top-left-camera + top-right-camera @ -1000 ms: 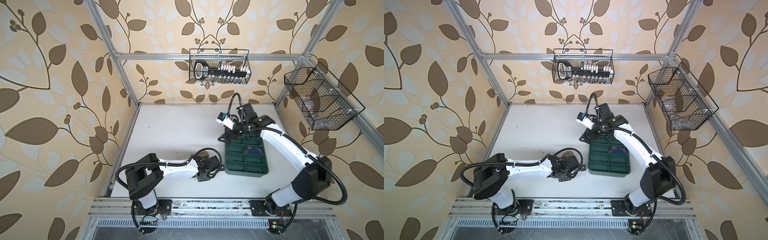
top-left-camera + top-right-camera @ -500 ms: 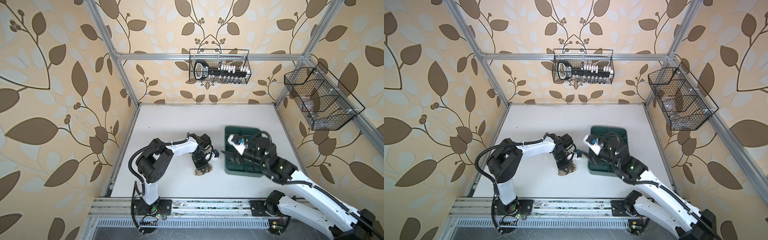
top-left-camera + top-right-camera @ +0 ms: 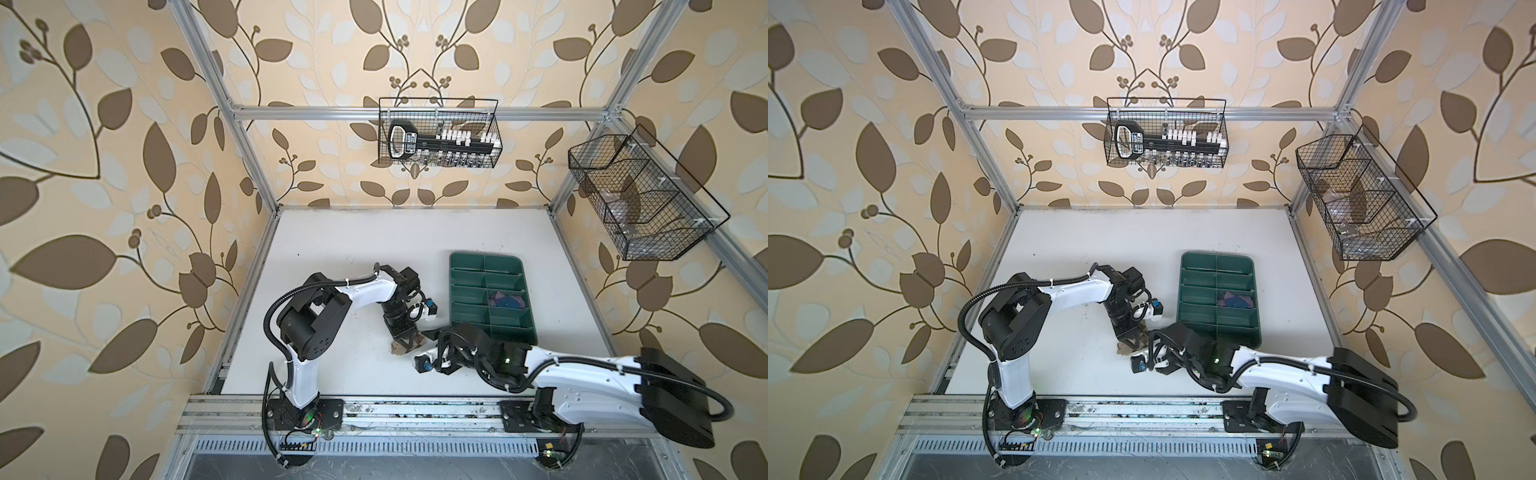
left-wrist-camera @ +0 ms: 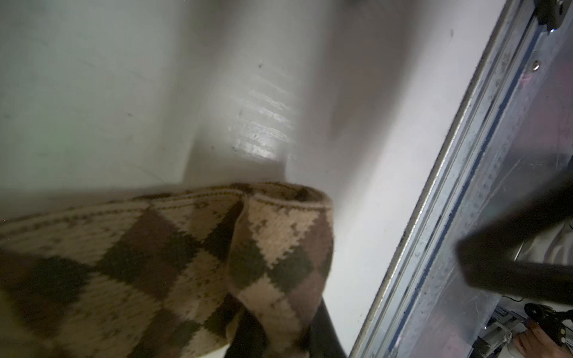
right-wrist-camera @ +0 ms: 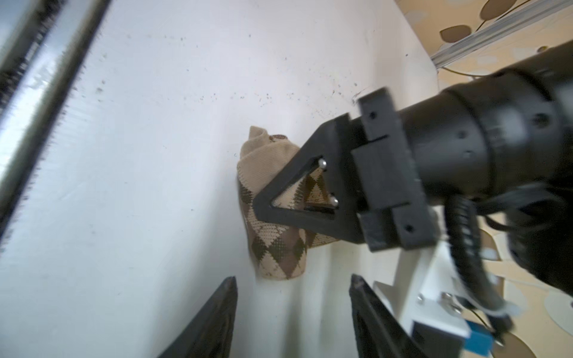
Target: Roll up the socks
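Observation:
The tan argyle sock lies bunched on the white table near the front middle. My left gripper points down and is shut on its folded part. In the right wrist view the left gripper's black finger presses on the sock. My right gripper is open just short of the sock's end, with nothing between its fingers. The purple sock lies crumpled in a compartment of the green tray.
The green divided tray stands right of the sock, close behind my right wrist. A metal rail runs along the table's front edge. Wire baskets hang on the back wall and the right wall.
My right arm has swung from the far end of the green tray to the front of the table, beside the tan sock. My left arm has shifted, its gripper still on the sock.

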Action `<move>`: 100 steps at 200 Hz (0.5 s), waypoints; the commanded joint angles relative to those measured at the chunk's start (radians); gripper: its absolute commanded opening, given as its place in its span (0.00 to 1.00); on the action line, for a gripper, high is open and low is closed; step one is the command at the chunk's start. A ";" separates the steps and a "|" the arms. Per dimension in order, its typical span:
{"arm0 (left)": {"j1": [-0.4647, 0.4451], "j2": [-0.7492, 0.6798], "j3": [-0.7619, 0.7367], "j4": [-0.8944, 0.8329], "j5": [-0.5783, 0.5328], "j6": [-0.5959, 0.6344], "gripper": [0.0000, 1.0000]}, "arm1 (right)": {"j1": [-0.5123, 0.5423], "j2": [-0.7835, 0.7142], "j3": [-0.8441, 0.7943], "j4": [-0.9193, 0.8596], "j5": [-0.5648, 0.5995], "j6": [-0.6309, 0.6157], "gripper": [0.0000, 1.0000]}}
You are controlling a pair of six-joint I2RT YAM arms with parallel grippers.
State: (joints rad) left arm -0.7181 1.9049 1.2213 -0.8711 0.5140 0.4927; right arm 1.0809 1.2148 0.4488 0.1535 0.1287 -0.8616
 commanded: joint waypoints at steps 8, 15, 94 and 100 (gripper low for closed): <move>0.003 0.048 -0.046 -0.046 -0.059 0.009 0.06 | 0.006 0.150 0.025 0.183 0.045 -0.042 0.55; 0.003 0.048 -0.046 -0.045 -0.058 0.010 0.06 | 0.004 0.183 0.031 0.198 0.043 -0.040 0.54; 0.003 0.025 -0.046 -0.021 -0.062 -0.004 0.11 | -0.010 0.340 0.119 0.123 -0.007 0.061 0.00; 0.003 0.013 -0.049 -0.013 -0.069 -0.009 0.15 | -0.010 0.342 0.127 0.098 -0.009 0.063 0.00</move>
State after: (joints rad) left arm -0.6987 1.9045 1.2182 -0.8841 0.5117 0.4900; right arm 1.0702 1.5249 0.5243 0.3054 0.1692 -0.8242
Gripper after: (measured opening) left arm 0.157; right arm 0.052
